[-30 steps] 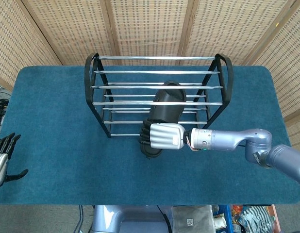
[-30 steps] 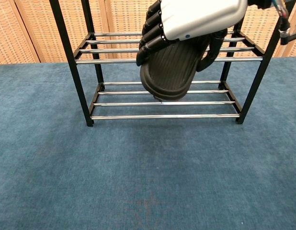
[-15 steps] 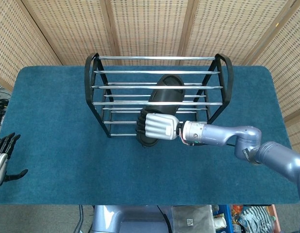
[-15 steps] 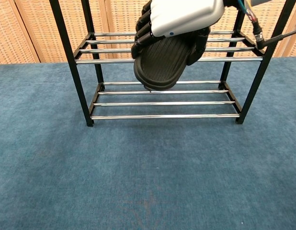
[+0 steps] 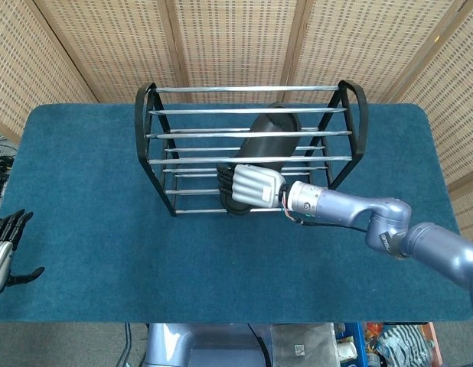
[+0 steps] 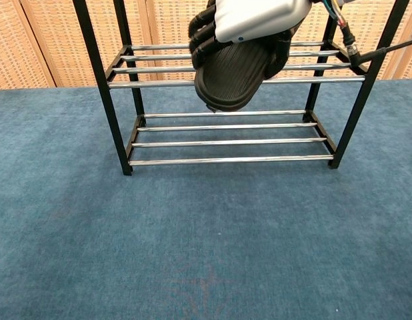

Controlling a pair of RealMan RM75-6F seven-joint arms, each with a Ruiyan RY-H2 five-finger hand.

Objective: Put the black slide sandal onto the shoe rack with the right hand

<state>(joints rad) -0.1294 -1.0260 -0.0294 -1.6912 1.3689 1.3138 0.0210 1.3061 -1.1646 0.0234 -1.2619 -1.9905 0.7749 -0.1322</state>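
My right hand (image 5: pixel 253 186) (image 6: pixel 259 17) grips the heel end of the black slide sandal (image 5: pixel 264 149) (image 6: pixel 231 75). The sandal lies lengthwise across the black shoe rack (image 5: pixel 152 138) (image 6: pixel 226 160), its toe pushed in above the chrome bars of the middle tier. In the chest view its ribbed sole faces me and rests against the front bar of the middle shelf. My left hand (image 5: pixel 3 248) rests at the table's left edge with fingers spread, holding nothing.
The rack stands at the back centre of the blue carpeted table (image 5: pixel 83 229). Wicker screen panels (image 5: pixel 236 38) close off the space behind it. The lower shelf (image 6: pixel 226 142) holds nothing.
My right hand has pushed the sandal farther back into the rack; its heel now sits at the rack's front bars instead of hanging in front.
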